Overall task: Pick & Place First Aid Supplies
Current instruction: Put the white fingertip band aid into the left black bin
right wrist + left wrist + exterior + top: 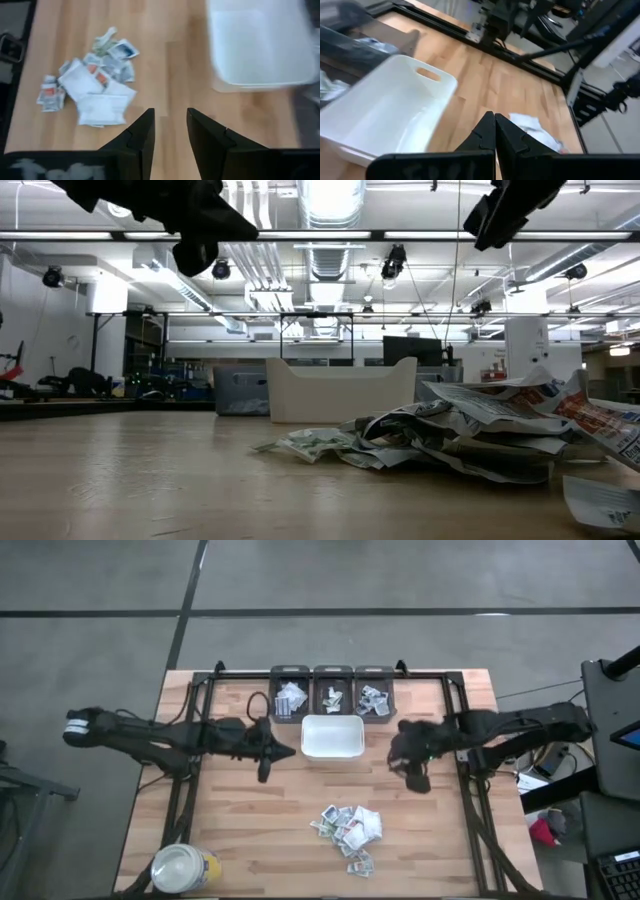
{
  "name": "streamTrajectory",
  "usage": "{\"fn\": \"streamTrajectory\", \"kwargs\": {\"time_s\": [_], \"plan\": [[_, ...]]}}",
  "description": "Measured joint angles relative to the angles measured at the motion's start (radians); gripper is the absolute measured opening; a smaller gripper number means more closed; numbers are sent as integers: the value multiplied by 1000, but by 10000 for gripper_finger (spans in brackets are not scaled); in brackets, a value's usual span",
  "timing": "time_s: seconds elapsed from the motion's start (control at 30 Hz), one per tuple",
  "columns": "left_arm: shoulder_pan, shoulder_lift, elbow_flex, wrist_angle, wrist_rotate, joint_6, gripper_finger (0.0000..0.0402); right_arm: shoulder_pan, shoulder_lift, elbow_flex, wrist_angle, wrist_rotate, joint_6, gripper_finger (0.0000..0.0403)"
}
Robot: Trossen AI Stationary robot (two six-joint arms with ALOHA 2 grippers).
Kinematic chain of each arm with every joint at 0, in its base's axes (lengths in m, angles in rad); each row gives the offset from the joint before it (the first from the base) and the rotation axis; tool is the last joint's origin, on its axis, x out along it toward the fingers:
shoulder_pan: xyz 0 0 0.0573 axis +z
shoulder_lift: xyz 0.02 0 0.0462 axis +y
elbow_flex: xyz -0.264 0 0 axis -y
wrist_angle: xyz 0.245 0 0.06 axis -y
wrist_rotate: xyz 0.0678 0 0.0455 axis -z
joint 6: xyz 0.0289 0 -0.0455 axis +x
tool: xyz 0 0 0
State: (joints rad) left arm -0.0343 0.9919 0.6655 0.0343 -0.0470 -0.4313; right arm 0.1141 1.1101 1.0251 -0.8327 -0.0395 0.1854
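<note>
The first aid supplies (349,828) lie as a loose pile of small paper packets on the near middle of the wooden table, also seen in the low view (470,435) and the right wrist view (92,85). Beyond the pile the white tray (332,736) stands on the table. My left gripper (288,751) hangs shut and empty above the table, just left of the tray; its own view shows the fingers (494,125) closed together. My right gripper (405,762) hangs open and empty to the right of the tray, its fingers (170,117) apart over bare wood.
Three dark bins (332,692) with sorted packets stand in a row along the far edge behind the tray. A yellow jar with a white lid (183,868) stands at the near left corner. A black frame (190,740) runs along the table's sides.
</note>
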Motion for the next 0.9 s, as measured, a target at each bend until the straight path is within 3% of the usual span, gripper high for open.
{"fn": "streamTrajectory", "kwargs": {"time_s": [0.17, 0.4, 0.7, 0.9], "plan": [[-48, 6, 0, 0, -1, -16, 0, 92, 64, -83, 122, -53, -1, 111], [-57, 5, 0, 21, -5, -14, 0, 164, 214, -93, 134, -59, 8, 103], [-57, -41, -49, 24, -7, 15, 0, 173, 379, -26, 140, -70, 72, 93], [-59, -160, -165, 152, -7, -4, 0, 157, 423, 27, 158, -71, 100, 98]]}}
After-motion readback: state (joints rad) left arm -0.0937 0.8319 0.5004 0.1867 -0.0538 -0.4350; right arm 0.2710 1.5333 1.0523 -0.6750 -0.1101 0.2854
